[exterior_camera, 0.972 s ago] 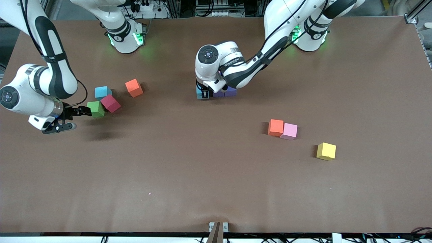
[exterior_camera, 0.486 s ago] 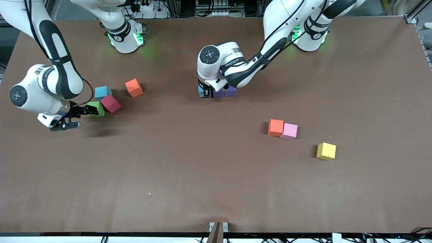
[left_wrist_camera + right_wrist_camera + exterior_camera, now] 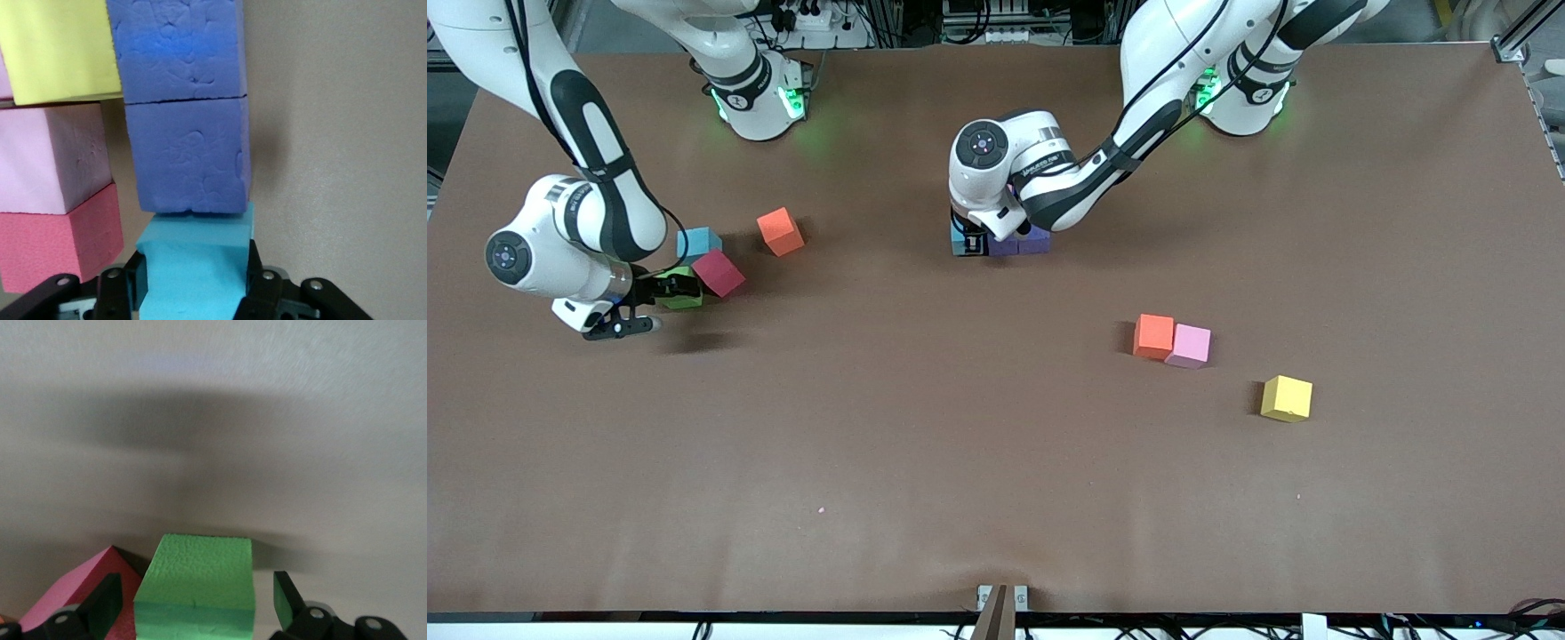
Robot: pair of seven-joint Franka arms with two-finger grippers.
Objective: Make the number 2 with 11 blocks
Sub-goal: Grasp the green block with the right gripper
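The left gripper's (image 3: 197,283) fingers (image 3: 257,280) were clamped on a light blue cube (image 3: 197,267), which touched the end of two purple cubes (image 3: 187,107) lying in a straight row. Only the left wrist view showed the pink (image 3: 47,160), red (image 3: 57,243) and yellow cubes (image 3: 57,47) beside that row; the front view hid them under the arm. The right gripper's (image 3: 197,600) fingers (image 3: 287,597) stood wide around a green cube (image 3: 197,577) on the tabletop (image 3: 960,444), beside a red cube (image 3: 719,272).
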